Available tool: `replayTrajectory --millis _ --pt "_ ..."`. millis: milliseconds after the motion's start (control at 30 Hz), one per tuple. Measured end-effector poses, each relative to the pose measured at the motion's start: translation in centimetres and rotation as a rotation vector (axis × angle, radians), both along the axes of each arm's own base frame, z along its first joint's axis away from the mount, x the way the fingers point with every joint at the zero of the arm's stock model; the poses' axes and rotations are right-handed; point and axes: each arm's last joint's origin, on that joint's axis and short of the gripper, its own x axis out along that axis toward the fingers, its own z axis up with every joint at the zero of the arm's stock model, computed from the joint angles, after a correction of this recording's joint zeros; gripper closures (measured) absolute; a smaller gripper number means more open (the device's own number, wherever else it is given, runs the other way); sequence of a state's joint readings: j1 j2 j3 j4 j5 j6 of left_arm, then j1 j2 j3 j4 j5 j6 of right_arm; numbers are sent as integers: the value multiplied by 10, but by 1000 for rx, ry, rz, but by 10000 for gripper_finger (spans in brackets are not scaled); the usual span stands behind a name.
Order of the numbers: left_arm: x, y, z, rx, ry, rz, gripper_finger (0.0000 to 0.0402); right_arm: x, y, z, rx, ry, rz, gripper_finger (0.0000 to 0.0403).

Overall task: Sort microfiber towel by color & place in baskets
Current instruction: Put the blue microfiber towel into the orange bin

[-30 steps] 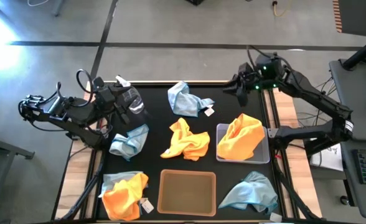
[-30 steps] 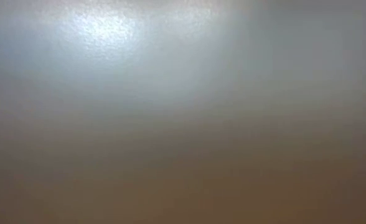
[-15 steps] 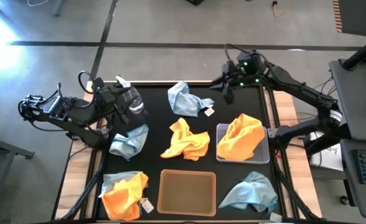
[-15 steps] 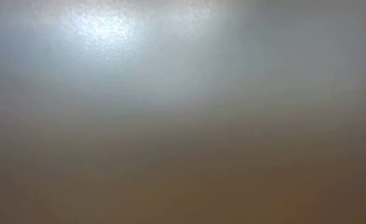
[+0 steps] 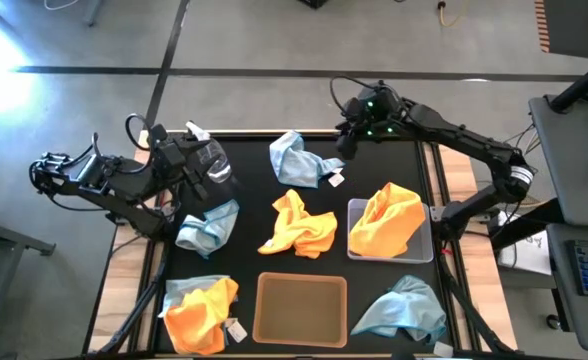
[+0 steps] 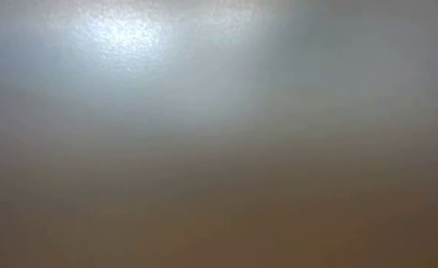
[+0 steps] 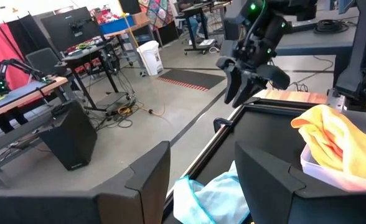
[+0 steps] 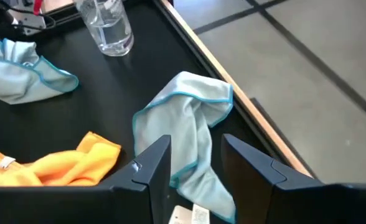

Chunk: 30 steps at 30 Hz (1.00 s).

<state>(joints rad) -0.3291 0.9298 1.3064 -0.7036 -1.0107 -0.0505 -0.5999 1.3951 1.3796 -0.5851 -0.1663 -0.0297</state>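
Stock on your black table [image 5: 254, 170], as you are seeing it from above:

- Grey basket [image 5: 424, 250], right of centre: it is holding one orange towel [image 5: 386, 220], bunched and spilling over the far rim.
- Tan-brown basket [image 5: 301, 308], near edge, centre: nothing is lying in it.
- Orange towel, loose [image 5: 299, 224], crumpled at the centre, just left of the grey basket.
- Pale blue towel with a white tag [image 5: 299, 160], far centre; you are looking down on it in the right wrist view [image 8: 189, 124].
- Pale blue towel [image 5: 206, 226], left side, just near of the left gripper.
- Orange towel lying on a blue one [image 5: 202, 310], near-left corner.
- Pale blue towel [image 5: 402, 308], near-right corner.
- Clear spray bottle [image 5: 210, 160], far left.

Right gripper [image 5: 346, 146]: hovering at the far edge, just right of the tagged blue towel, fingers standing apart and gripping nothing.

Left gripper [image 5: 192, 182]: waiting at the left side beside the spray bottle, fingers partly open, holding nothing.

Low view: showing you only a blur.
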Motion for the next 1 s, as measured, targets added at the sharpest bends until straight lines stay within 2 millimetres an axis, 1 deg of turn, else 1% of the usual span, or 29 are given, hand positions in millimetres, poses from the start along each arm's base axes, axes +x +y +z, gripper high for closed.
replayTrajectory --millis 200,433,567,833,1000 --pt "-2 1 1 8 4 -3 237 12 -7 -16 55 31 8 258" --pt "-9 3 3 4 -12 -3 237 26 -15 -42 139 79 -4 248" --pt "-12 4 3 7 -4 -3 237 37 -18 -60 191 115 -2 243" --pt "-20 7 1 17 25 -4 237 56 -17 -94 315 172 13 231" --pt "-26 9 2 38 36 -9 237 66 -15 -107 332 180 17 224"
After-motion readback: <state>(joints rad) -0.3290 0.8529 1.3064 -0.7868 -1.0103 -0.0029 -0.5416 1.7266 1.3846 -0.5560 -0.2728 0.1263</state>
